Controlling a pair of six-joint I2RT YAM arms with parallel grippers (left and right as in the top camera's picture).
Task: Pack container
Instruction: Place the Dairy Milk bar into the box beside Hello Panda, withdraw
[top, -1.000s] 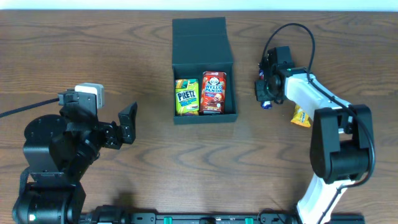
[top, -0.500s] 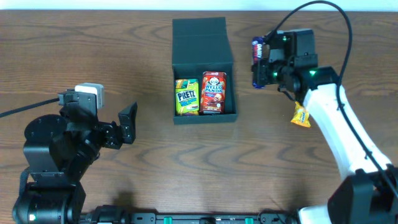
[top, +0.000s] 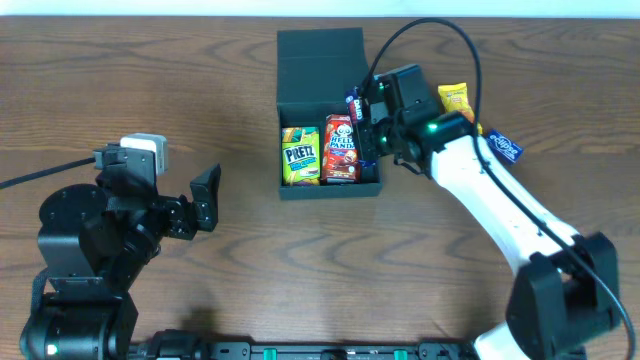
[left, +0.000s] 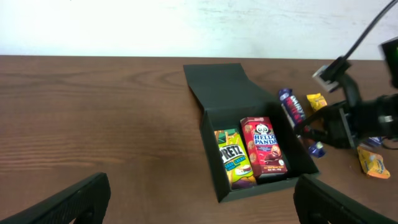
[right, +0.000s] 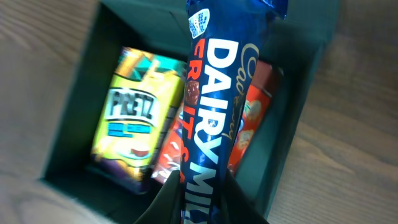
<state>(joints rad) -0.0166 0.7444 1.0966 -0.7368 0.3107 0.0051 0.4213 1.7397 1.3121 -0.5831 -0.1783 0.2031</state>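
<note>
Dairy Milk bar (right: 214, 118) in R tool (top: 364, 128) above container (top: 318, 58) w/ Pretz box (top: 299, 155)

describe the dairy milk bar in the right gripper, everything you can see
The Dairy Milk bar is long and narrow, in a glossy dark blue wrapper with white lettering and red print down one side. The right gripper is shut on one end, holding it over the open container, above the Hello Panda box on its right side. Whether it touches anything inside is unclear.
</note>
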